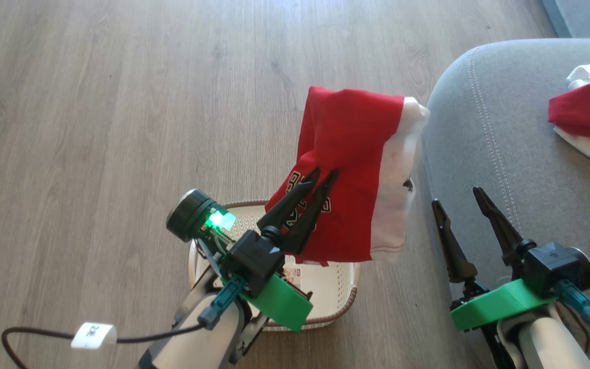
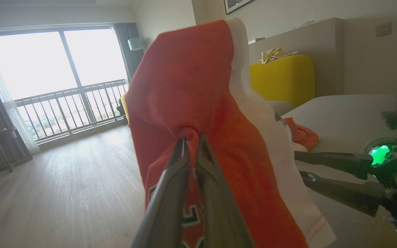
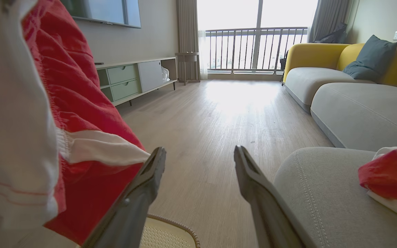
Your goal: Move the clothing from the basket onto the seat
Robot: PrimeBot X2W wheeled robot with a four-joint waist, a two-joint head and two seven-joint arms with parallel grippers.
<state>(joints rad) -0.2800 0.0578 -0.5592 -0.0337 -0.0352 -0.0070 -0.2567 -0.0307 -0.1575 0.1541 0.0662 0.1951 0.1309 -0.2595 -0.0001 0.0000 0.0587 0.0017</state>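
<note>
**Desk:** What does the left hand hold?

**Photographer:** The left hand is clenched on a soft bright red fabric garment with a white panel and black lettering. Its two long dark fingers are pinched together on a bunched fold of the red cloth. The garment hangs in the air from that pinch, above the small rectangular cream plastic basket with a brown woven-look rim.

**Desk:** Where does the basket stand?

**Photographer:** On the pale wood-plank floor, just beside the rounded corner of the large grey fabric-upholstered seat with a double line of pale stitching.

**Desk:** How near is the hanging garment to the seat?

**Photographer:** Its white panel faces the seat. In the head view the panel's edge meets the seat's rounded corner. I cannot tell whether the cloth touches the upholstery.

**Desk:** And the right hand?

**Photographer:** Released. The right hand is spread wide with nothing between its fingers. It is raised by the seat's edge, just beside the white side of the hanging garment.

**Desk:** Anything on the seat itself?

**Photographer:** A second crumpled red and white garment lies on the seat's top, well apart from the rounded corner.
</note>
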